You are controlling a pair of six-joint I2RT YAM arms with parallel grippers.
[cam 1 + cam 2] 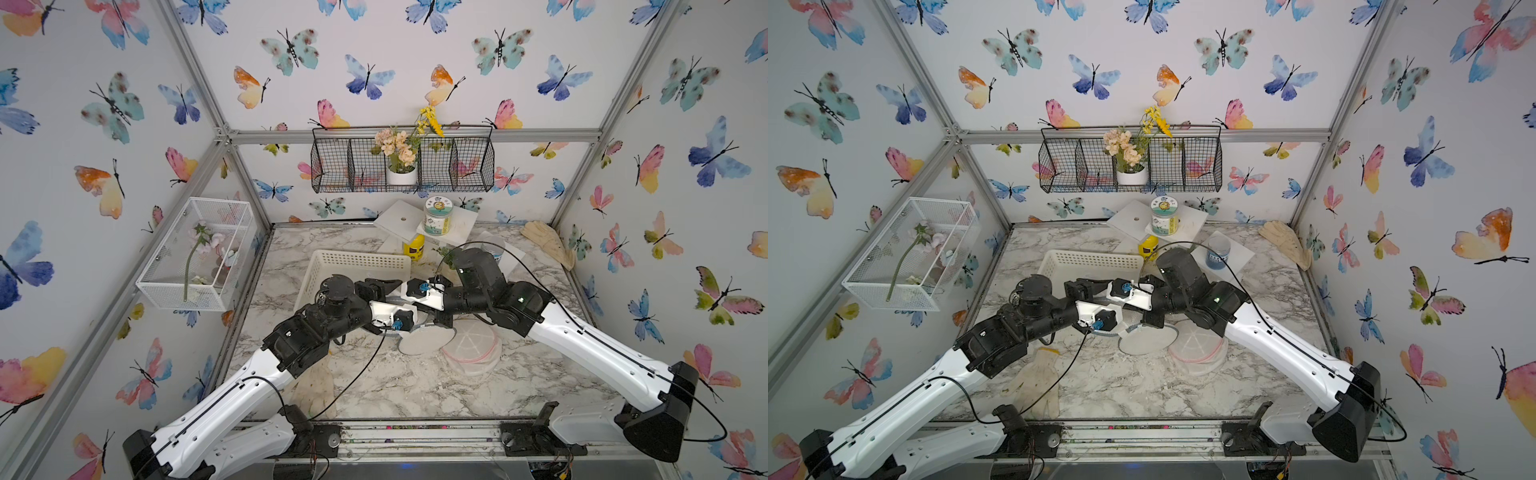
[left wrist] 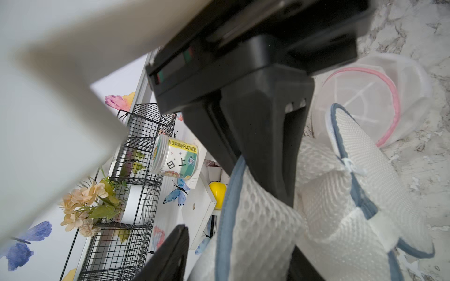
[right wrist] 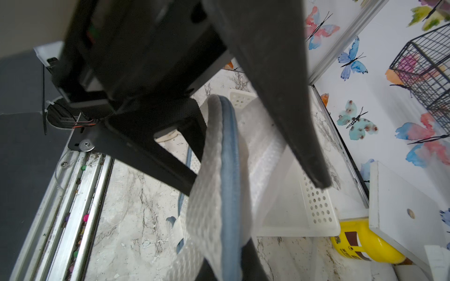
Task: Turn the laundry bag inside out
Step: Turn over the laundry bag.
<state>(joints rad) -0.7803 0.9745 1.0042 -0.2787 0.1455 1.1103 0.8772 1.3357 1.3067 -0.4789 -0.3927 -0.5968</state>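
Note:
The laundry bag (image 1: 424, 340) (image 1: 1144, 338) is a round white mesh bag with blue trim, held up over mid-table under the two crossed wrists. In the left wrist view the blue-edged mesh (image 2: 263, 231) stands between the fingers of my left gripper (image 2: 239, 243), which is open, with a gap showing beside one finger. The right gripper's black fingers (image 2: 263, 146) pinch the same rim just beyond. In the right wrist view my right gripper (image 3: 227, 270) is shut on the mesh (image 3: 214, 194), and the left gripper's fingers (image 3: 292, 121) straddle it.
A second mesh bag with pink trim (image 1: 471, 347) lies right of the blue one. A white perforated basket (image 1: 353, 266) sits behind the grippers, a yellow bottle (image 1: 414, 248) and a jar (image 1: 437, 216) further back. Work gloves lie front left (image 1: 1038, 382) and back right (image 1: 548, 243).

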